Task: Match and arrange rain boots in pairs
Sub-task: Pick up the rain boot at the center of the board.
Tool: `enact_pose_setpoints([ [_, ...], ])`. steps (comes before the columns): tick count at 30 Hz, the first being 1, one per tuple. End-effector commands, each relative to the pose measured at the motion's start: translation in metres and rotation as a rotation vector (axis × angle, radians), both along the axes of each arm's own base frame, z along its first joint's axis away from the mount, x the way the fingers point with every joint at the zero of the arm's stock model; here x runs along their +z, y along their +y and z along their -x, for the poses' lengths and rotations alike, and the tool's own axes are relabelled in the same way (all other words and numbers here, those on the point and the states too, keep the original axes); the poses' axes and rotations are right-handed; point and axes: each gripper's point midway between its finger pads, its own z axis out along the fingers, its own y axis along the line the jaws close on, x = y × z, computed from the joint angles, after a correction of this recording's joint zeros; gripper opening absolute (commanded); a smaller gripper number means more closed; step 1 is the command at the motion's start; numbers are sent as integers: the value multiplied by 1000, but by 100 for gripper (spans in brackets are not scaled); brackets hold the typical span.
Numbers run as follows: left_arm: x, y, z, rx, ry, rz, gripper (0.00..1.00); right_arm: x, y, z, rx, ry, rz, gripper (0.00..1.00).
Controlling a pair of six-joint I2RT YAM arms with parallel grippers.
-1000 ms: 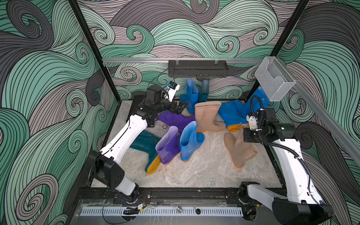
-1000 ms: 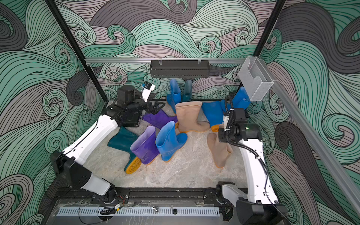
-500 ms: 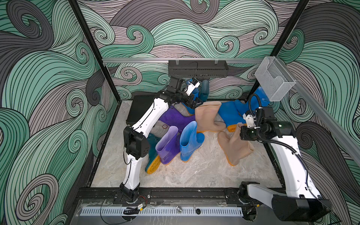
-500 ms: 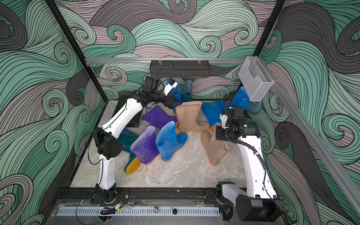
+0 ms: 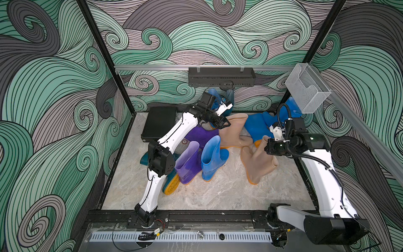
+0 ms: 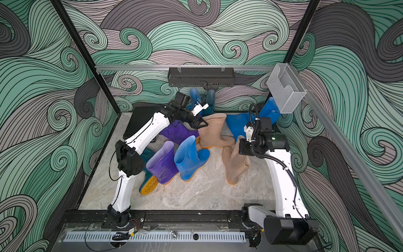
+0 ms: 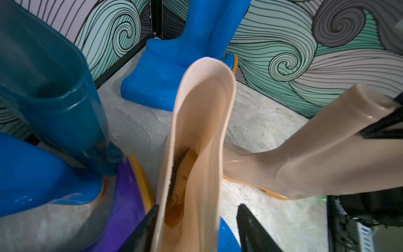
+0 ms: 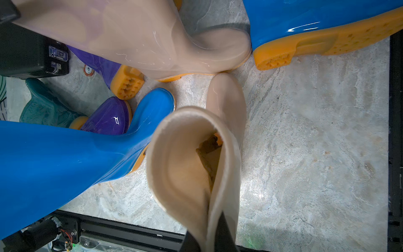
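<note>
1. Left claw, partly open, straddles the top of the standing beige boot, upper centre of frame.
2. Right claw pinches the rim of the tilted beige boot, right of centre.

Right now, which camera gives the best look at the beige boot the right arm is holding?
Both top views: the held beige boot shows sole to shaft, tilted. The right wrist view looks into its mouth; the left wrist view catches its shaft from the side.
</note>
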Motion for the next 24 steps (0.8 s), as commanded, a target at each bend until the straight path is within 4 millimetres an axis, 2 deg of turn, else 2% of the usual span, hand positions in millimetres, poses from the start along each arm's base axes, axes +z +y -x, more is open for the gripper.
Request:
enact_pose_setpoints([
  [1,10,-10,7,-19,-36,-3,18,27,13,-16,13,-103,-63,0],
  [3,23,-16,12,-21,-66,11,0,30,15,-19,0,-110,-74,0],
  [6,45,-24,18,-4,-91,55,0,36,13,-25,-41,-121,-74,0],
  [10,88,-32,21,50,-119,167,0,53,12,-33,-85,-155,-72,0],
  [17,161,-23,14,210,-139,372,0,74,9,-36,-124,-167,-29,0],
  [20,183,-15,16,251,-145,423,0,85,5,-33,-118,-167,48,0],
  [24,194,-6,15,301,-157,436,0,87,4,-13,-114,-117,61,0],
])
